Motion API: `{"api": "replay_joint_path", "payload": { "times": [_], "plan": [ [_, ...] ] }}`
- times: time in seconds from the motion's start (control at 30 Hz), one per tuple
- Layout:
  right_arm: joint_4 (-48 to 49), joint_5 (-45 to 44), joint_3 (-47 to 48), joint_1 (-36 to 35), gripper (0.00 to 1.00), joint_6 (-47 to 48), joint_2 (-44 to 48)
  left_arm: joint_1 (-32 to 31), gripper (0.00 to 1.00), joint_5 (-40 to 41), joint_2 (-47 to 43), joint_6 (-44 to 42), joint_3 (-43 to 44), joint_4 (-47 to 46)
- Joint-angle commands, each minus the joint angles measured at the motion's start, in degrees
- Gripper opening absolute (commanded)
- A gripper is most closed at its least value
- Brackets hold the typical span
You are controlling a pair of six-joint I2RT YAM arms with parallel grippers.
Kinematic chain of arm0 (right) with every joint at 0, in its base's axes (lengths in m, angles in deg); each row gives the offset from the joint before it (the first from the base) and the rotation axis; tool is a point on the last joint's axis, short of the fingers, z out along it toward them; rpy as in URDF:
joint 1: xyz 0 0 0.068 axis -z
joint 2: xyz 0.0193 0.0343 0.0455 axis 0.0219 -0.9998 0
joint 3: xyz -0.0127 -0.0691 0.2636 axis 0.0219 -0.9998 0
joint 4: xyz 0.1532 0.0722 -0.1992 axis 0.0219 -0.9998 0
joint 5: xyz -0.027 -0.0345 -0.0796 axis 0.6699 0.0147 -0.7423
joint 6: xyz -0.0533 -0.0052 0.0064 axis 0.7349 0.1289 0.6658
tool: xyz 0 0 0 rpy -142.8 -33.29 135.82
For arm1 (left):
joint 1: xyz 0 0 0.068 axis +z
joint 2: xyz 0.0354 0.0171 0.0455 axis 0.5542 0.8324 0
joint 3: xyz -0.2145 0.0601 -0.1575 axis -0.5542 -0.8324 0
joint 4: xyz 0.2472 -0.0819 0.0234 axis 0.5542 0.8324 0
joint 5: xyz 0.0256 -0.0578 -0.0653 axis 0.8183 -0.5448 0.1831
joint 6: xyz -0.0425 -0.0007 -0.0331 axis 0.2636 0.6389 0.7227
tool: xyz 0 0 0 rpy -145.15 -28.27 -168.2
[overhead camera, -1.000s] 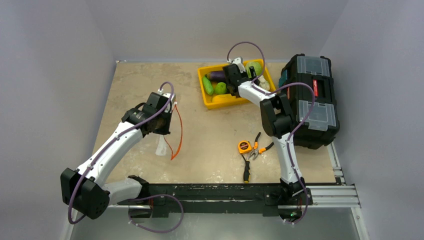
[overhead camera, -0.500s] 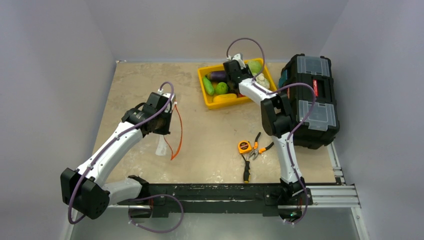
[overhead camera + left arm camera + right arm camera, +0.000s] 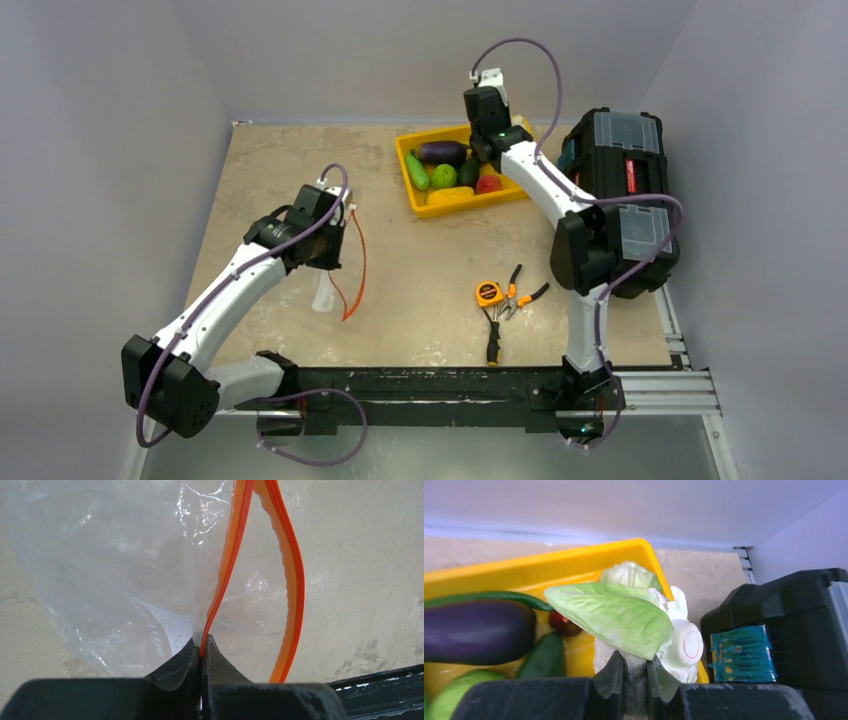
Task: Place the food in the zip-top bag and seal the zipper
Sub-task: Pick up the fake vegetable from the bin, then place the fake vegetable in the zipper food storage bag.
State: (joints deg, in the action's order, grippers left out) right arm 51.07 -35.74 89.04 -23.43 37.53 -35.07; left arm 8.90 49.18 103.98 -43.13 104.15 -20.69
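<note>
My left gripper (image 3: 202, 642) is shut on the orange-red zipper (image 3: 227, 565) of the clear zip-top bag (image 3: 115, 565). The bag hangs down to the table with its mouth spread open. In the top view that gripper (image 3: 330, 245) sits left of centre, above the bag (image 3: 325, 290). My right gripper (image 3: 635, 666) is shut on the white cauliflower (image 3: 684, 645) with its green leaf, held above the right end of the yellow tray (image 3: 574, 562). A purple eggplant (image 3: 441, 151), a green lime (image 3: 444, 176), a red piece (image 3: 488, 184) and other food lie in the tray.
A black toolbox (image 3: 620, 200) stands right of the tray, close to the right arm. An orange tape measure (image 3: 489, 293) and black-and-orange pliers (image 3: 515, 300) lie near the front centre. Grey walls close in the table on three sides.
The right gripper has shut on the cauliflower and lifted it up and back out of the tray. The left arm and the bag have not moved.
</note>
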Motion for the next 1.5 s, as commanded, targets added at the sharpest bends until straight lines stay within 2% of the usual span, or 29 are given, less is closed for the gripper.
{"api": "replay_joint_path", "payload": {
  "times": [0.0,0.1,0.17,0.2,0.37,0.47,0.57,0.63,0.8,0.93,1.0,1.27,1.47],
  "plan": [
    [-0.76,8.38,-2.31,0.08,0.0,-7.18,8.73,0.32,0.0,-1.98,0.23,-0.02,-0.36,-1.78],
    [-0.47,18.59,-7.66,0.22,0.0,-11.79,14.43,0.32,0.0,-3.84,0.08,0.0,-0.46,-2.11],
    [1.86,29.68,-12.72,0.18,0.0,-16.4,19.09,0.32,0.0,-5.99,0.3,-0.02,-0.39,-2.53],
    [3.59,35.16,-15.86,0.17,0.0,-16.4,21.43,0.32,0.0,-8.2,0.45,-0.02,-0.3,-2.8],
    [17.39,61.05,-34.0,0.17,0.0,-30.86,33.29,0.32,0.0,-15.08,0.6,1.87,2.04,-2.79],
    [23.93,70.81,-41.84,0.08,0.0,-37.77,38.85,0.33,0.0,-15.93,-0.17,3.19,3.73,-2.79],
    [34.37,78.76,-50.81,-0.23,0.0,-47.17,44.14,0.39,0.0,-16.0,0.9,2.51,4.85,-3.21],
    [38.38,81.81,-54.26,-0.8,0.0,-51.21,46.62,0.6,0.0,-15.9,2.55,1.68,5.15,-3.17],
    [46.31,82.96,-60.68,-5.23,0.0,-59.45,52.68,2.38,0.0,-19.7,2.5,1.9,2.79,-5.23],
    [48.85,79.81,-63.89,-11.01,0.0,-63.32,55.42,2.54,0.0,-18.74,0.43,2.42,0.9,-5.75],
    [54.13,78.05,-66.48,-13.22,0.0,-66.9,56.09,2.6,0.0,-18.65,-0.01,2.53,0.49,-5.53],
    [59.08,63.9,-69.94,-17.35,0.0,-71.99,52.57,2.54,0.0,-19.78,-3.2,2.7,-0.48,-6.9],
    [58.99,58.15,-67.69,-19.11,0.0,-71.1,45.99,2.53,0.0,-22.8,-4.93,2.8,-1.51,-8.3]
  ]
}}
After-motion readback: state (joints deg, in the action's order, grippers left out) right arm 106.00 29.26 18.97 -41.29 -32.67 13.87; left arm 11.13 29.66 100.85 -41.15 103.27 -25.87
